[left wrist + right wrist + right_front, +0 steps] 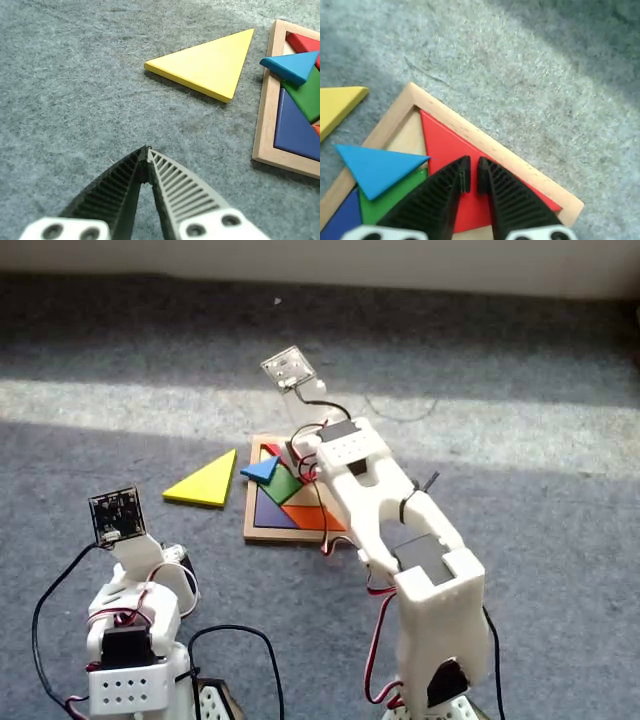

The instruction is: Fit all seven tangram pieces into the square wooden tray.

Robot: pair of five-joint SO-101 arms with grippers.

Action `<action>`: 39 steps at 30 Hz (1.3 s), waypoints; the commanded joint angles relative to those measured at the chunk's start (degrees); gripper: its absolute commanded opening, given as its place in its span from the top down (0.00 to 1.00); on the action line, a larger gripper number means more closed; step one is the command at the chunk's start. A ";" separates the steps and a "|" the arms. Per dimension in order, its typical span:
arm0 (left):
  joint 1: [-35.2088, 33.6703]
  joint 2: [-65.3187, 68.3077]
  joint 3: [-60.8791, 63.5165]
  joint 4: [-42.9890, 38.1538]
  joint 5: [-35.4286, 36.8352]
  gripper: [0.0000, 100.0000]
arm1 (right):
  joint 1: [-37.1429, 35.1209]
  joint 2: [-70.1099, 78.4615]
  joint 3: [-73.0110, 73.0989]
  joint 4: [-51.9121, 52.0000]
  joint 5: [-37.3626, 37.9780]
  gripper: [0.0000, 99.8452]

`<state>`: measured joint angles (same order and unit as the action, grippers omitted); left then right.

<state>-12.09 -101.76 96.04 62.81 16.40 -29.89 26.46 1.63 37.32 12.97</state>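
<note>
Tray (490,149) — red triangle (445,145), right wrist view

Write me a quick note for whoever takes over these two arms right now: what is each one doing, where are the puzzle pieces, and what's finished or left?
Left gripper: fingers shut, empty, low over the carpet near the yellow triangle.
Right gripper: fingers shut, empty, over the red triangle in the wooden tray.
Done: the red triangle, green piece, dark blue piece and orange piece lie in the tray.
Left: the yellow triangle lies on the carpet beside the tray. The light blue triangle rests tilted across the tray's edge, not seated. An arm hides part of the tray, so a seventh piece is unconfirmed.
</note>
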 commanded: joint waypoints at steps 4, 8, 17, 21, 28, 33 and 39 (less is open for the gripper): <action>0.84 -1.45 1.10 0.62 0.53 0.99 | 0.75 -1.98 -4.97 3.47 0.26 0.96; 0.84 -1.45 1.10 0.62 0.53 0.99 | 0.48 -6.29 -4.97 7.08 0.00 0.96; 0.84 -1.45 1.10 0.62 0.53 0.99 | -7.43 -15.60 0.66 8.75 -0.09 0.96; 0.84 -1.45 1.10 0.62 0.53 0.99 | -10.59 -15.34 2.24 8.75 -0.09 0.96; 0.84 -1.45 1.10 0.62 0.53 0.99 | -10.59 -8.57 1.80 8.66 -0.09 0.96; 0.84 -1.45 1.10 0.62 0.53 0.99 | -8.57 -3.03 -0.13 5.67 0.26 0.96; 0.84 -1.45 1.10 0.62 0.53 0.99 | -5.41 -2.59 -1.10 5.85 0.26 0.96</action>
<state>-12.09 -101.76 96.04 62.81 16.40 -37.98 24.18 2.33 43.82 12.97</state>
